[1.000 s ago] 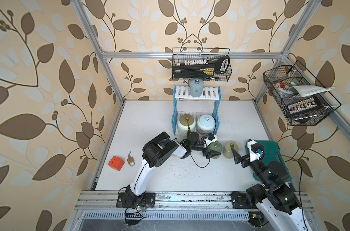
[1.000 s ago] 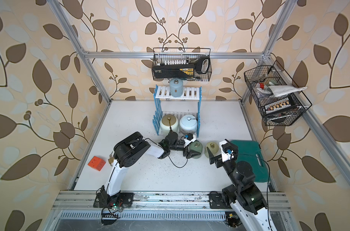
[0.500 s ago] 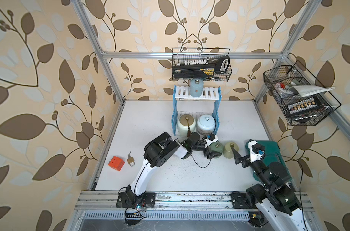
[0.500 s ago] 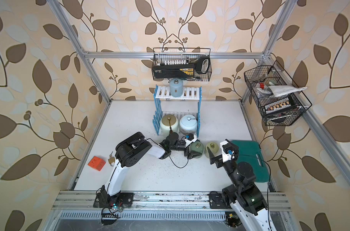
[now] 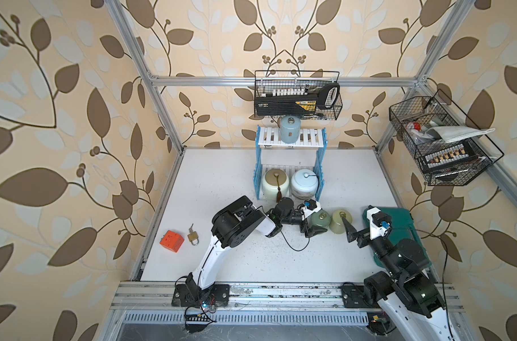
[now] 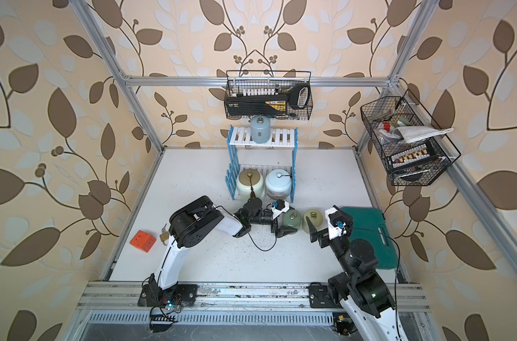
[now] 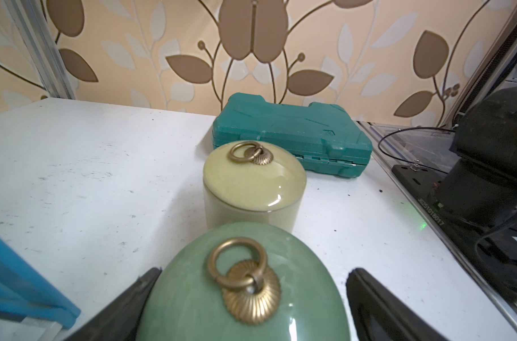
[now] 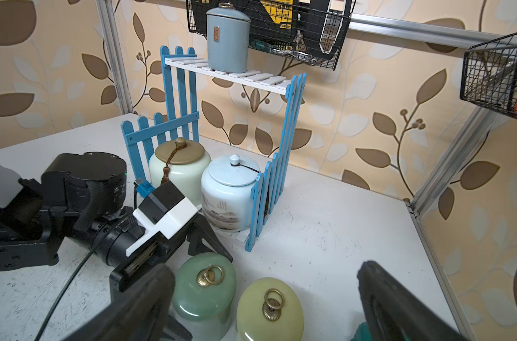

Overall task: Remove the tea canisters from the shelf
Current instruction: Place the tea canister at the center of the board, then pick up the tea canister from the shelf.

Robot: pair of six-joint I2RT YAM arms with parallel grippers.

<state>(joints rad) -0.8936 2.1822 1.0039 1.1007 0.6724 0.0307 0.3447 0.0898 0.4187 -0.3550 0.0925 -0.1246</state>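
The shelf (image 5: pixel 306 141) stands at the back of the table. A light blue tea canister (image 5: pixel 289 133) stands on its top tier. A cream one with a tassel (image 5: pixel 275 183) and a white-blue one (image 5: pixel 304 183) fill the lower tier. In front of the shelf, on the table, stand a dark green canister (image 5: pixel 320 220) and a yellow-green one (image 5: pixel 341 222) side by side. My left gripper (image 7: pixel 254 271) is open, its fingers on either side of the dark green canister (image 7: pixel 242 292), with a gap at one finger. My right gripper (image 8: pixel 264 271) hangs open beside the yellow-green canister (image 8: pixel 269 307), holding nothing.
A green tool case (image 5: pixel 399 224) lies at the right edge under my right arm. An orange cube (image 5: pixel 171 240) and a padlock (image 5: pixel 193 236) lie at the left edge. Black wire baskets hang on the back wall (image 5: pixel 295 97) and the right wall (image 5: pixel 440 141).
My left gripper has opened wider around the dark green canister, which stays standing on the table. The right arm has not moved.
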